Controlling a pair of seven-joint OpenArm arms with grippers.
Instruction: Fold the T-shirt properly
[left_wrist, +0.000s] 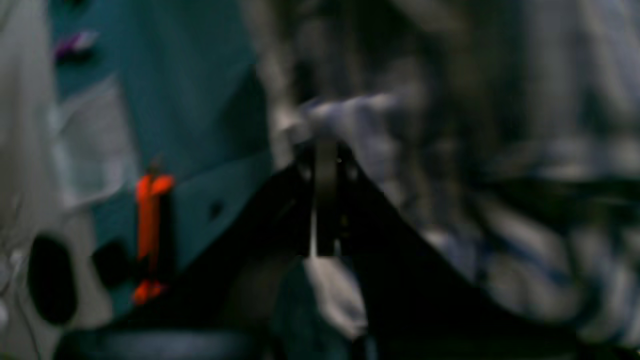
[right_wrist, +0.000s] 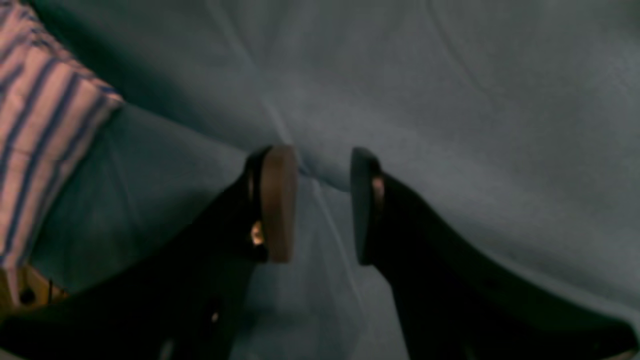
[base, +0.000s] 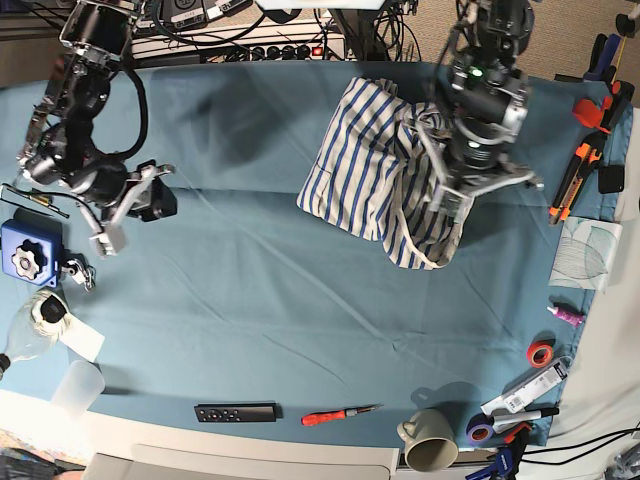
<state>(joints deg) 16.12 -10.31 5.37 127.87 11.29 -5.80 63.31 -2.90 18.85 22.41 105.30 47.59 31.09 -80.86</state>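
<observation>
The T-shirt (base: 365, 165), white with thin blue stripes, lies bunched at the back middle of the blue-covered table (base: 250, 300). My left gripper (base: 452, 205) is shut on a fold of its right side and holds that part lifted, with cloth hanging below. The blurred left wrist view shows the fingers (left_wrist: 325, 165) pinched on striped cloth (left_wrist: 525, 260). My right gripper (base: 140, 205) is open and empty at the far left, well apart from the shirt. In the right wrist view it (right_wrist: 320, 200) hovers over bare blue cloth, with a shirt edge (right_wrist: 35, 125) at the frame's left.
A black remote (base: 235, 411), a red screwdriver (base: 340, 414) and a mug (base: 430, 452) lie along the front edge. Tape rolls (base: 541, 353) and orange tools (base: 580, 170) line the right edge. A blue device (base: 25, 258) and a plastic cup (base: 75, 385) sit at the left.
</observation>
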